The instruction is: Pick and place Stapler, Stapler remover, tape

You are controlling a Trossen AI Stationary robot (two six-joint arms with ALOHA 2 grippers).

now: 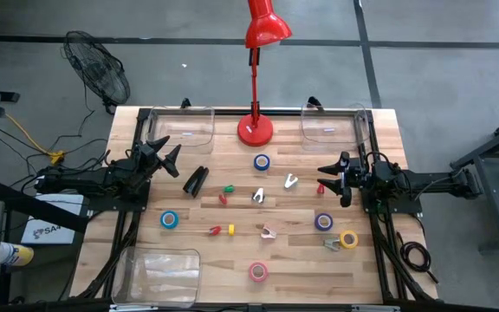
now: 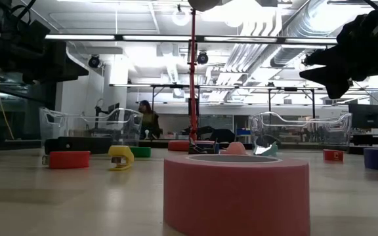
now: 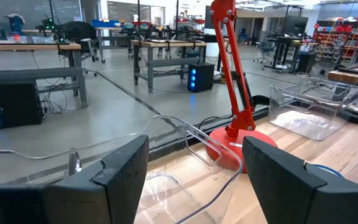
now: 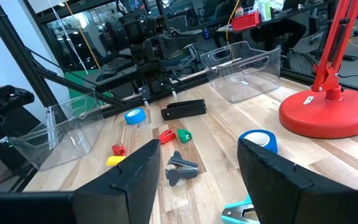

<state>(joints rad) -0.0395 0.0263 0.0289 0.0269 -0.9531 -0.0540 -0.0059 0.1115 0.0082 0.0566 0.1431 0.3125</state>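
Note:
The black stapler (image 1: 196,180) (image 4: 184,109) lies flat on the table left of centre. Tape rolls lie flat across the table: blue (image 1: 261,162) (image 4: 259,140), blue (image 1: 170,220) (image 4: 135,116), purple (image 1: 323,222), yellow (image 1: 348,239) and pink (image 1: 258,272) (image 2: 235,190). A dark claw staple remover (image 1: 258,196) (image 4: 180,169) sits mid-table, with a white one (image 1: 290,181) beside it. My left gripper (image 1: 165,154) (image 3: 194,168) hovers open at the left side, just left of the stapler. My right gripper (image 1: 332,176) (image 4: 194,168) hovers open at the right side.
A red lamp stands on its round base (image 1: 255,130) (image 3: 235,146) at the far edge. Clear bins sit far left (image 1: 183,126), far right (image 1: 332,126) and near left (image 1: 161,273). Small red, green and yellow pieces (image 1: 228,188) (image 1: 215,230) lie among the rolls.

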